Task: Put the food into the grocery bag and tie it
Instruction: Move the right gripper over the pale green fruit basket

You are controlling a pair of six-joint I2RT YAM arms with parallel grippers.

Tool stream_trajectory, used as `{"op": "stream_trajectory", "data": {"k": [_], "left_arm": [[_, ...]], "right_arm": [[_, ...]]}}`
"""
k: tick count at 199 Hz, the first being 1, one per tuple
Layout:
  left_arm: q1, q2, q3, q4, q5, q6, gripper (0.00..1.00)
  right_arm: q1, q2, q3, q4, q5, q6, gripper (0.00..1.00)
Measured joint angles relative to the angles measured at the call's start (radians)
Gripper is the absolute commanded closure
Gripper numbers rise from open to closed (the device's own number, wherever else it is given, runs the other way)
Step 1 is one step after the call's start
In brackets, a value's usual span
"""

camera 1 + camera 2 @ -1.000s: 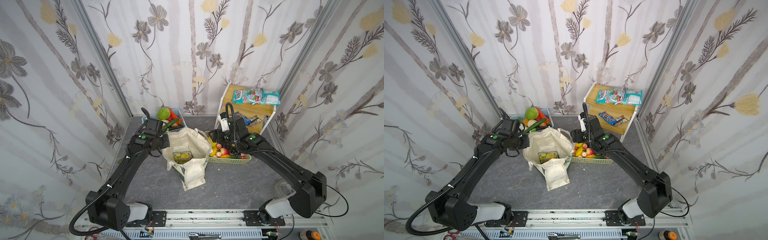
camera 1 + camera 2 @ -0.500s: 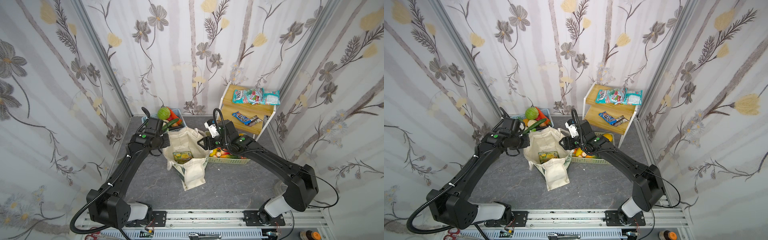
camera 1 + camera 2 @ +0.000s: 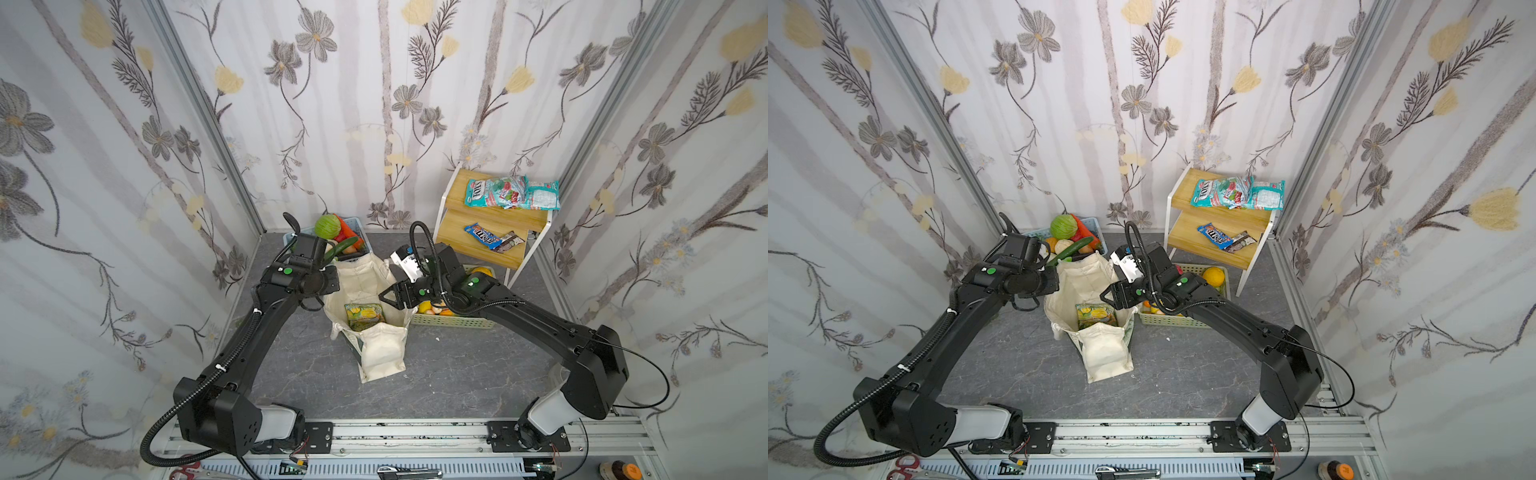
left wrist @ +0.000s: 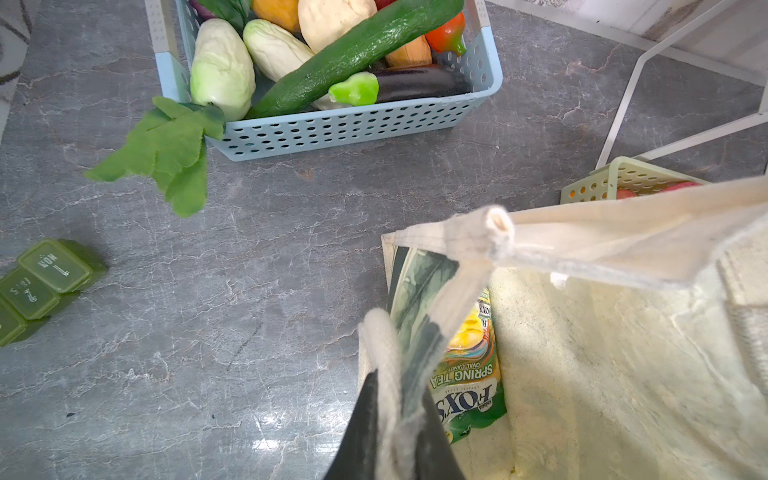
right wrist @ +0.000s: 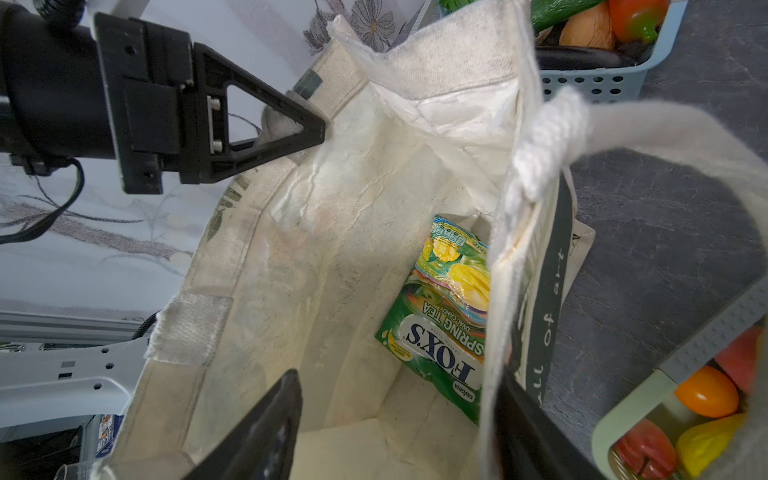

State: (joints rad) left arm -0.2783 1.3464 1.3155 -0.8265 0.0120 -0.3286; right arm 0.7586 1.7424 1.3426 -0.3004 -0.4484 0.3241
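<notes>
Cream grocery bag (image 3: 384, 353) clenched by left end effector (image 4: 397, 392); right end effector (image 5: 397, 382) released

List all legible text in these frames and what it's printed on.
"FOX'S SPRING TEA OVAL CANDY": snack packet inside the grocery bag.
"all of": dark strip on the bag's outside; next word unclear.
"MON": green pill box; neighbouring lid blurred.
"FOX'S": teal packet on the wooden shelf.
"M&M'S": blue packet one tier down.
</notes>
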Motion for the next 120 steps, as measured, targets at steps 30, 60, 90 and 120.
{"op": "stream_trajectory", "data": {"k": [30, 60, 90, 120], "left_arm": [[0.001, 0.004, 0.0, 0.001, 0.0, 0.0, 0.97], [0.001, 0.006, -0.001, 0.002, 0.0, 0.0, 0.97], [0.001, 0.005, -0.008, 0.009, 0.0, 0.0, 0.97], [0.001, -0.007, -0.022, 0.014, 0.0, 0.0, 0.97]], "right_arm": [[0.006, 0.0, 0.0, 0.0, -0.043, 0.0, 0.29], [-0.006, -0.003, 0.0, 0.0, -0.036, 0.008, 0.27], [-0.035, -0.034, 0.008, 0.005, 0.015, 0.019, 0.26], [-0.069, -0.075, -0.005, 0.047, 0.075, 0.059, 0.25]]}}
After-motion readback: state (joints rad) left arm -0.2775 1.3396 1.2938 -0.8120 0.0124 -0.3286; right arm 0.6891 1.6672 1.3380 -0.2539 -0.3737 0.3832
